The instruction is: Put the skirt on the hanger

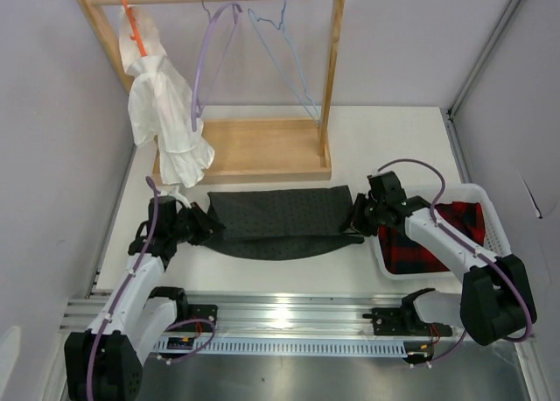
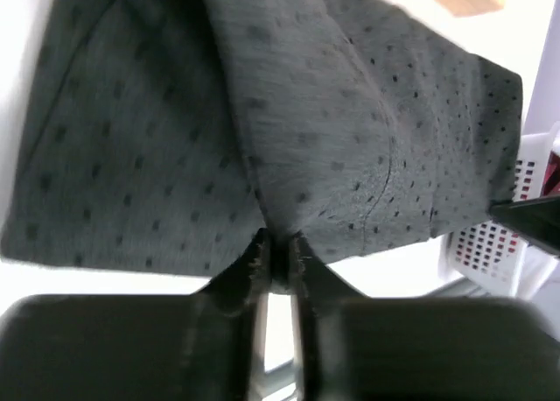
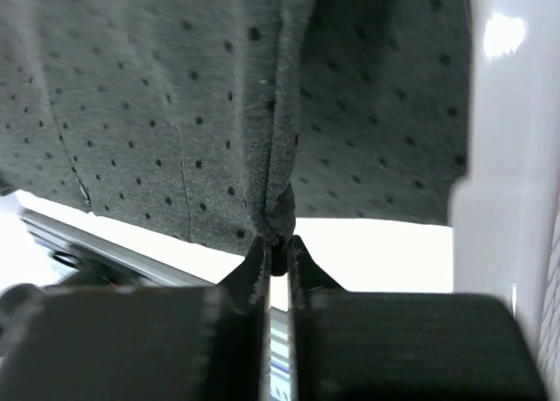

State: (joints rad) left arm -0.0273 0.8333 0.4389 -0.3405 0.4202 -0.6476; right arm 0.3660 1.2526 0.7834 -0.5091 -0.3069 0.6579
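The dark grey dotted skirt (image 1: 278, 217) lies stretched across the table between both arms, its top part folded over. My left gripper (image 1: 208, 225) is shut on the skirt's left edge; the left wrist view shows the cloth (image 2: 289, 138) pinched between the fingertips (image 2: 277, 248). My right gripper (image 1: 356, 217) is shut on the skirt's right edge, the cloth (image 3: 219, 112) bunched between its tips (image 3: 277, 246). The thin light-blue wire hanger (image 1: 289, 59) hangs empty on the wooden rail at the back, right of centre.
A wooden rack (image 1: 254, 151) stands at the back with a lavender hanger (image 1: 210, 55) and an orange hanger (image 1: 131, 24) bearing a white garment (image 1: 166, 112). A white basket (image 1: 490, 210) holding red-and-black plaid cloth (image 1: 433, 243) sits at the right.
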